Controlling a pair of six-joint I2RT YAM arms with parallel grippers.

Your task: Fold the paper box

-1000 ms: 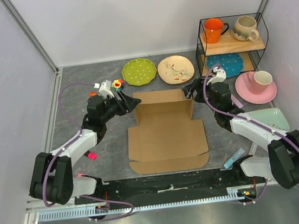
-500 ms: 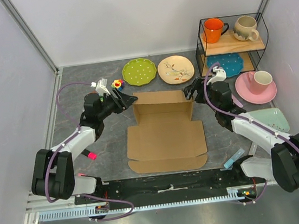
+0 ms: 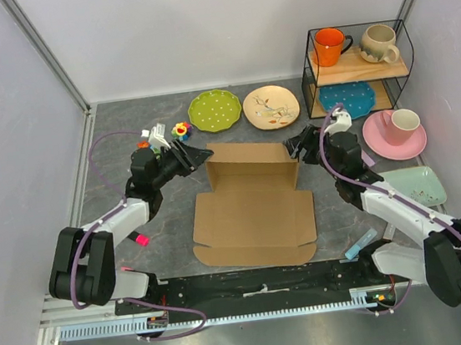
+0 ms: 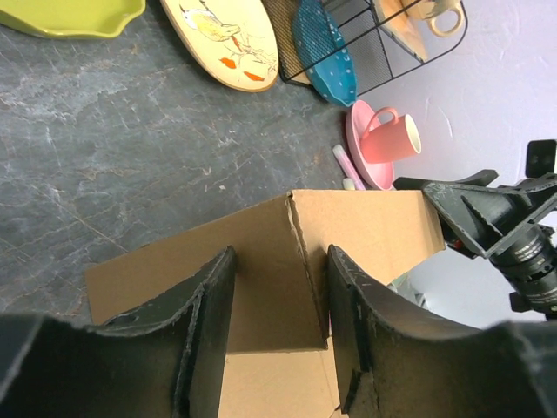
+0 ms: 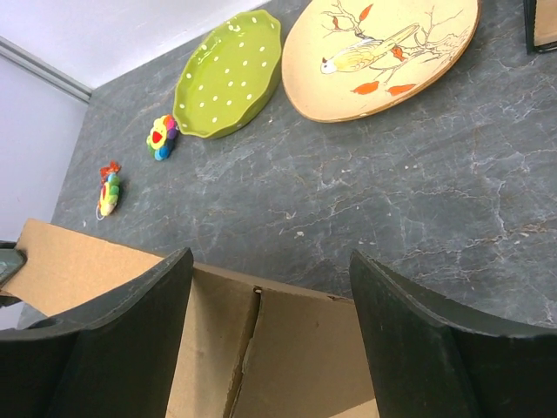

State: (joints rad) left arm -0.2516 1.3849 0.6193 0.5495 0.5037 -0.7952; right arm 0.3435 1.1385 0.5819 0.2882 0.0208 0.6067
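Your paper box (image 3: 253, 216) sits mid-table, back and side walls up, front panel and its flaps flat (folding the lid remains). Your left gripper (image 4: 278, 261) straddles the rear-left corner, jaws partly apart. The right gripper (image 5: 270, 261) gapes wide over the rear-right corner, clamping nothing.

Grey marbled tabletop (image 3: 118, 144), pale walls (image 3: 196, 25), wire shelf (image 3: 358, 67)
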